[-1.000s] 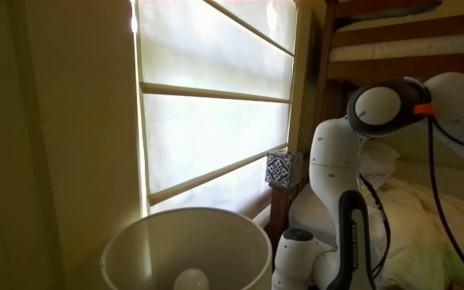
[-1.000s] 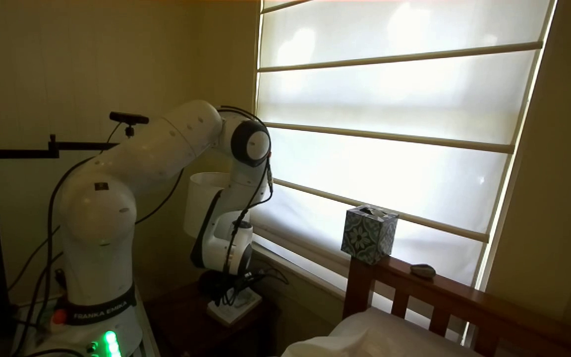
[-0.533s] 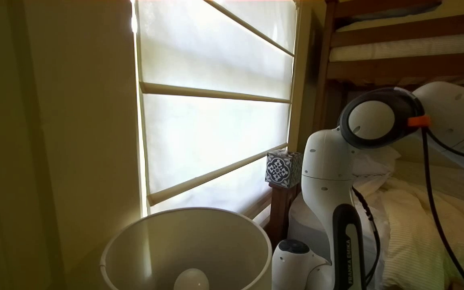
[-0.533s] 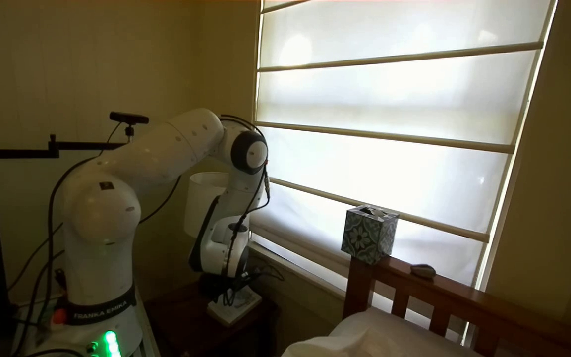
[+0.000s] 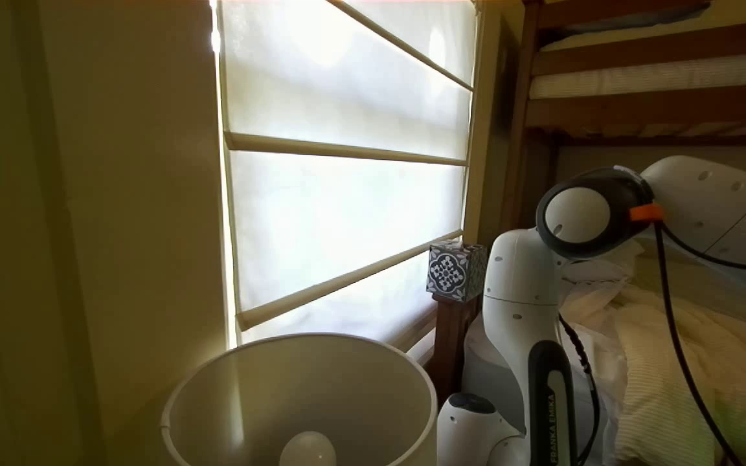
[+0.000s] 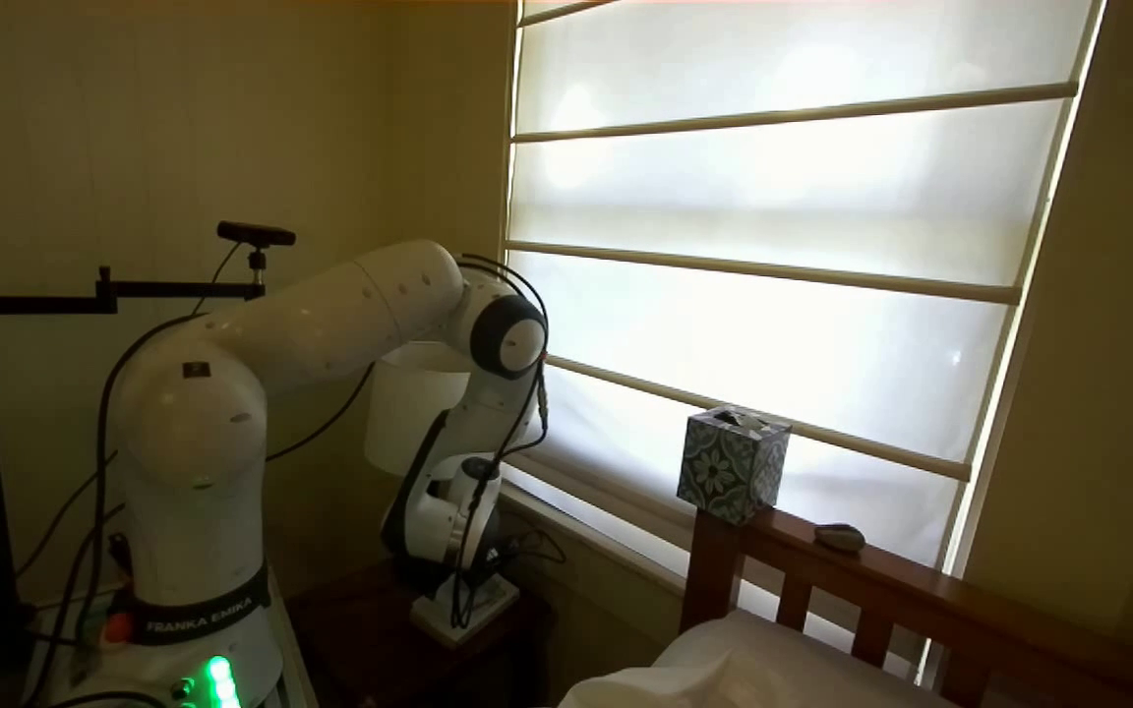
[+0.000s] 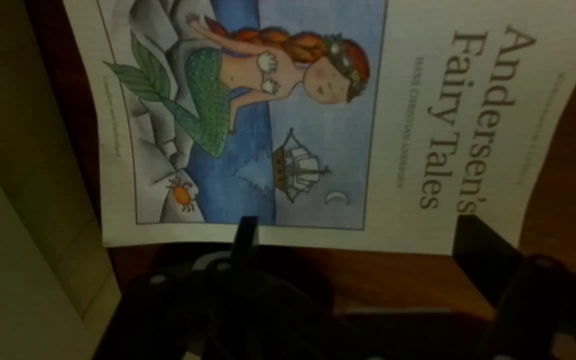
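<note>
A book with a mermaid cover titled "Andersen's Fairy Tales" (image 7: 318, 125) lies flat on a dark wooden nightstand (image 7: 393, 275). It fills much of the wrist view. The book also shows below the arm's end in an exterior view (image 6: 439, 615). My gripper (image 7: 358, 219) is open, with nothing between its fingers. Its two fingertips overlap the book's near edge in the wrist view; I cannot tell whether they touch it. In an exterior view the gripper is dark and partly covered by cables; elsewhere it is out of the frame.
A white lamp (image 6: 409, 413) stands behind the arm; its shade (image 5: 172, 414) is close in an exterior view. A window blind (image 6: 773, 197) hangs alongside. A patterned tissue box (image 6: 729, 467) and a stone-like object (image 6: 839, 536) sit on the wooden bed rail (image 6: 881, 575).
The arm has lowered, bringing its end down closer to the book. In an exterior view it has also shifted left. The book, lamp and tissue box have not moved.
</note>
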You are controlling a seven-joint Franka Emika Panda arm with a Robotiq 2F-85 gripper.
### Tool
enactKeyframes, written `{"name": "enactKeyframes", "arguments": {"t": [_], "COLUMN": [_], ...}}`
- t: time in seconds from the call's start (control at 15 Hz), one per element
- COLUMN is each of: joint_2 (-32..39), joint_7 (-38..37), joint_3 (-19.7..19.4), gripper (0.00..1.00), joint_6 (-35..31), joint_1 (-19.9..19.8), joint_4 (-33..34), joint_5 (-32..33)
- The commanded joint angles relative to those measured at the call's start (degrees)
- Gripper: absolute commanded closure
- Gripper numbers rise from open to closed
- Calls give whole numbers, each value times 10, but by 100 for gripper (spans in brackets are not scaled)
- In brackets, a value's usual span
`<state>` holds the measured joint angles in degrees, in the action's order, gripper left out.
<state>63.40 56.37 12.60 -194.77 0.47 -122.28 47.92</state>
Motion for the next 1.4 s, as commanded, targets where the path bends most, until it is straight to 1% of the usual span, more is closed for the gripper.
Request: {"name": "enactKeyframes", "arguments": {"t": [0.0,0.13,0.27,0.47,0.73,1.0,1.13,1.2,1.33], "joint_2": [46,61,82,107,135,154,153,145,131], "joint_7": [37,53,66,83,96,99,77,79,49], "joint_3": [51,77,106,126,137,152,143,133,113], "gripper": [0,0,0,0,0,0,0,0,0], "joint_6": [11,26,55,104,145,176,178,172,155], "joint_1": [-64,-92,-122,-136,-139,-143,-131,-120,-109], "joint_4": [34,42,54,82,127,156,168,164,158], "joint_5": [48,65,73,56,47,43,34,9,-17]}}
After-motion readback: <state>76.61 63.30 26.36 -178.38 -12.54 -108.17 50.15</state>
